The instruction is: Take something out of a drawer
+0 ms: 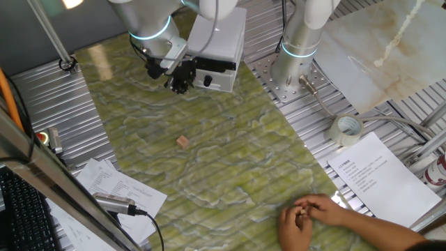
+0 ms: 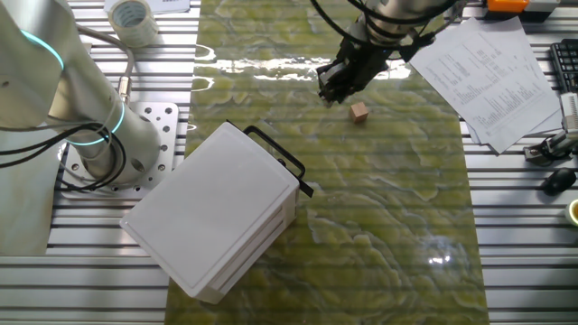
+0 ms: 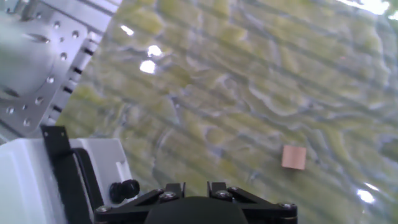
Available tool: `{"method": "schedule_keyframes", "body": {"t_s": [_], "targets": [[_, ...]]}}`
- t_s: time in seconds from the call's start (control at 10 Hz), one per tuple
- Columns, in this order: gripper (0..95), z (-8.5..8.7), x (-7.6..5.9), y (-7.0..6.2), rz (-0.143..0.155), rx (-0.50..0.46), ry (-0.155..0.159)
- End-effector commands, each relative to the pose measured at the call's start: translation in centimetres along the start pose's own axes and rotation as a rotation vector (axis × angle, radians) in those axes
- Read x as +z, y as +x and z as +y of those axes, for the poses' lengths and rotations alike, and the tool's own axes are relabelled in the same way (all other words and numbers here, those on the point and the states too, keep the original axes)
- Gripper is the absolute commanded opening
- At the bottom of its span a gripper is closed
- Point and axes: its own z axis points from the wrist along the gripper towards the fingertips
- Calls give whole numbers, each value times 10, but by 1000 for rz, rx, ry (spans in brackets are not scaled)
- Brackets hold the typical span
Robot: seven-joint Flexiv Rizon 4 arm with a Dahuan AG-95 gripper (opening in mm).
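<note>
A small tan wooden block (image 1: 182,141) (image 2: 359,112) (image 3: 293,157) lies alone on the green marbled mat. The white box (image 1: 221,38) (image 2: 213,209) stands at the mat's far end, and its drawer (image 2: 282,185) is pushed in, with the black bar handle (image 2: 280,160) (image 3: 62,167) on its front. My gripper (image 1: 180,85) (image 2: 332,88) (image 3: 196,186) hangs in the air just in front of the handle and apart from the block. Only its fingertips (image 3: 175,188) show in the hand view, a narrow gap apart, with nothing between them.
A person's hands (image 1: 310,213) rest on the mat's near edge. The arm's base (image 1: 296,52) (image 2: 108,135) stands beside the box. A tape roll (image 1: 346,130) (image 2: 131,13), printed sheets (image 1: 380,174) (image 2: 492,68) and a keyboard (image 1: 21,209) lie around the mat.
</note>
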Motion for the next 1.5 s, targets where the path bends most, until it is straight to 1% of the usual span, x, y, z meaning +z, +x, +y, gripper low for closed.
{"method": "schedule_keyframes", "body": {"t_s": [0.1,0.2,0.3,0.4,0.5,0.8,1.1,1.2,1.3,1.4,1.5], "targets": [[0,3,3,1,-16,102,-141],[0,0,1,1,-15,149,-145],[0,-2,0,0,-12,151,-145],[0,-3,1,-1,-18,142,-141],[190,-4,1,-1,-26,123,-136],[190,-5,1,-1,-27,62,-146],[190,-4,2,-1,-36,44,-147],[190,-4,2,-1,-42,36,-154],[190,-4,2,-1,-58,37,-180],[190,-4,2,-1,-63,49,-206],[190,-4,2,-1,-76,63,-222]]}}
